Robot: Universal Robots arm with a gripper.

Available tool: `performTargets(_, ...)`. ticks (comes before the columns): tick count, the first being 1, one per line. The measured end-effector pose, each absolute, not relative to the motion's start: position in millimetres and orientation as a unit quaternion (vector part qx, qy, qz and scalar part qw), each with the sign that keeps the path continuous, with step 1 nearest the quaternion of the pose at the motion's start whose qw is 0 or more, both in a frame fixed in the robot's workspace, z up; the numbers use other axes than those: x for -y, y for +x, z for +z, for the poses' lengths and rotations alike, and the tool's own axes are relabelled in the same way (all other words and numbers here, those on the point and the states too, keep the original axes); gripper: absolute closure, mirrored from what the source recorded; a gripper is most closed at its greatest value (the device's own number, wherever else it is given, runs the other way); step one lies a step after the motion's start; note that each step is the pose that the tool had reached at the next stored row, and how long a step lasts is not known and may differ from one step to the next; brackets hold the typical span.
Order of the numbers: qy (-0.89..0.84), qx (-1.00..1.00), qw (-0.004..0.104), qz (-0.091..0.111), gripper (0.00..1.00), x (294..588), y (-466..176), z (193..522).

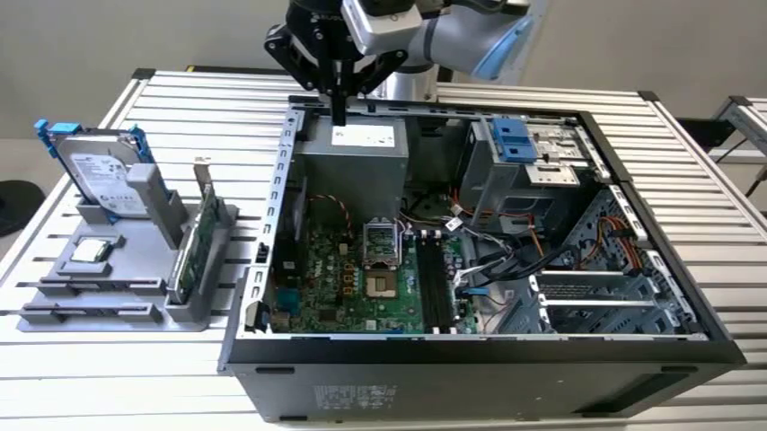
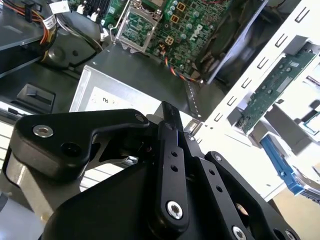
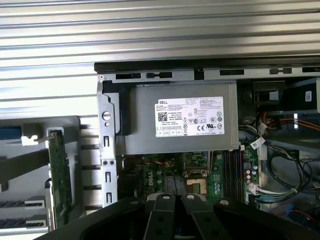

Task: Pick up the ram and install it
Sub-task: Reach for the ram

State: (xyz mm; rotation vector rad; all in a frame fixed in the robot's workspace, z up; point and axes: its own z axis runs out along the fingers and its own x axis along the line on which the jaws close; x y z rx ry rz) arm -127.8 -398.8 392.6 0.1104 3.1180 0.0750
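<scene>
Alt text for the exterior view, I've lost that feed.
The tool hangs shut on nothing above the grey power supply at the far end of the open computer case. On the exterior view's left, a grey holder carries a hard drive and a green card.

The exterior view stands off the arm, high and tilted down. It faces the open computer case over its near wall, far enough back to take in much of the slatted worktop and the tool at the far end. The first wrist view looks almost straight down past the tool onto the power supply and motherboard. The second wrist view sits close behind the tool, canted, looking past it. All three views share the power supply, the motherboard and the green card.
</scene>
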Motion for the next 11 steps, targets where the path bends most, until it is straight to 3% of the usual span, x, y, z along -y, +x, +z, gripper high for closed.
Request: performTargets(11, 0.035, -0.999, 0.01, 0.024, 1.0, 399, -144, 393)
